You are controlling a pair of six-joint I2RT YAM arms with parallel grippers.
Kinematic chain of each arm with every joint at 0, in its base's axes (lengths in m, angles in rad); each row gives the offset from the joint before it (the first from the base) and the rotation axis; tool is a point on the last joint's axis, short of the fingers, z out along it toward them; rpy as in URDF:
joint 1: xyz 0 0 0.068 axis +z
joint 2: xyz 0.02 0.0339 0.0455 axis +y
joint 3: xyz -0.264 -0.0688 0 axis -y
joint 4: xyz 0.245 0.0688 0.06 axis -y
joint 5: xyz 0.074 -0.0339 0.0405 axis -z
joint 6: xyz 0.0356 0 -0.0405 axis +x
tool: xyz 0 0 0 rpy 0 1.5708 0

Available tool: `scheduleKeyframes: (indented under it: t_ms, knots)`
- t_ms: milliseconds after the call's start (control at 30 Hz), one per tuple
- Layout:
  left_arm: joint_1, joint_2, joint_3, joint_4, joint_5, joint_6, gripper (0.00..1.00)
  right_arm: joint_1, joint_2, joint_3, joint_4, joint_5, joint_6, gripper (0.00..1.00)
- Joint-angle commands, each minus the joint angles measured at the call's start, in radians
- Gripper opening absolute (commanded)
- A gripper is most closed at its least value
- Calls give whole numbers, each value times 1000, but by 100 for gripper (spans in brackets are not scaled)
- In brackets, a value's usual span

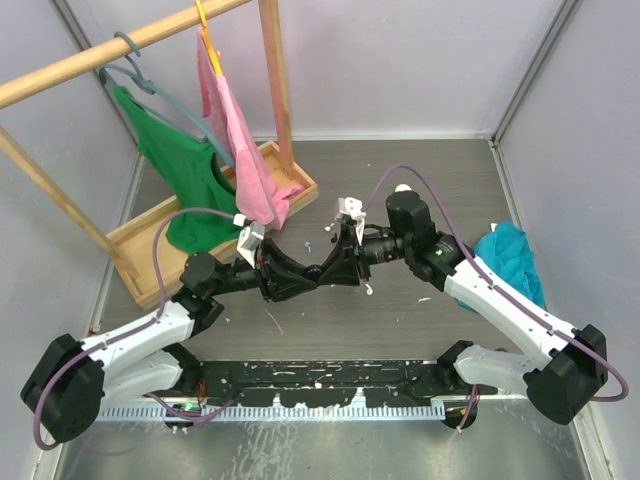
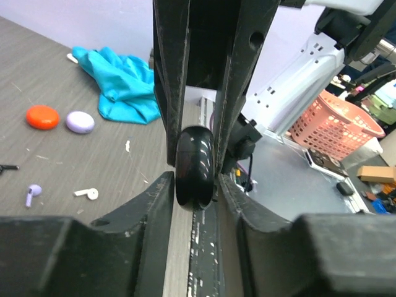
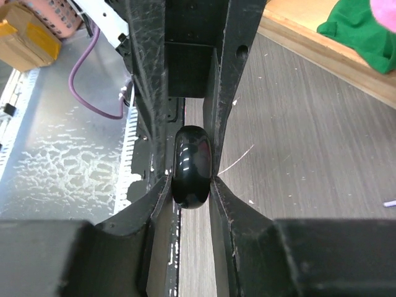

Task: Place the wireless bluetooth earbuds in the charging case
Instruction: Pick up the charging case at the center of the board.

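Observation:
A glossy black round charging case [image 2: 195, 166] hangs above the table at the middle, pinched edge-on. My left gripper [image 2: 195, 185] and my right gripper [image 3: 192, 185] meet tip to tip on it from opposite sides. Both pairs of fingers press against the case [image 3: 192, 167]. From above, the grippers join at the table's centre, left [image 1: 303, 275] and right [image 1: 332, 270]. Loose earbuds lie on the table: a lilac one [image 2: 32, 193], a white one [image 2: 87, 193] and another white one [image 2: 127, 146]. No earbud shows in the held case, which looks closed.
An orange case [image 2: 42, 117] and a lilac case [image 2: 80, 122] lie near a teal cloth [image 1: 512, 262] at the right. A wooden clothes rack [image 1: 215, 220] with a green shirt [image 1: 185, 185] and a pink garment [image 1: 240, 150] stands at the back left.

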Motion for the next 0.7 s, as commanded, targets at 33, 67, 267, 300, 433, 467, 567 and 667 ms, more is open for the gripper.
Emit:
scheduleKeyframes:
  t_ms: [33, 67, 267, 300, 433, 467, 567, 667]
  knots:
    - [1, -88, 76, -264, 60, 156, 44, 24, 31, 165, -246, 81, -170, 1]
    - [1, -100, 84, -306, 64, 182, 47, 32, 43, 190, -292, 96, -190, 1]
    - [1, -152, 109, -471, 75, 297, 54, 112, 115, 301, -477, 202, -273, 1]
    - [0, -157, 108, -474, 74, 303, 55, 122, 123, 313, -494, 213, -279, 1]
    - [1, -157, 105, -470, 67, 320, 55, 152, 145, 354, -543, 239, -296, 1]
    - [1, -154, 106, -468, 67, 321, 55, 158, 150, 361, -552, 243, -301, 1]
    - [0, -144, 104, -455, 75, 321, 54, 173, 162, 381, -575, 258, -312, 1]
    - [0, -135, 104, -436, 92, 314, 49, 185, 175, 396, -593, 272, -319, 1]
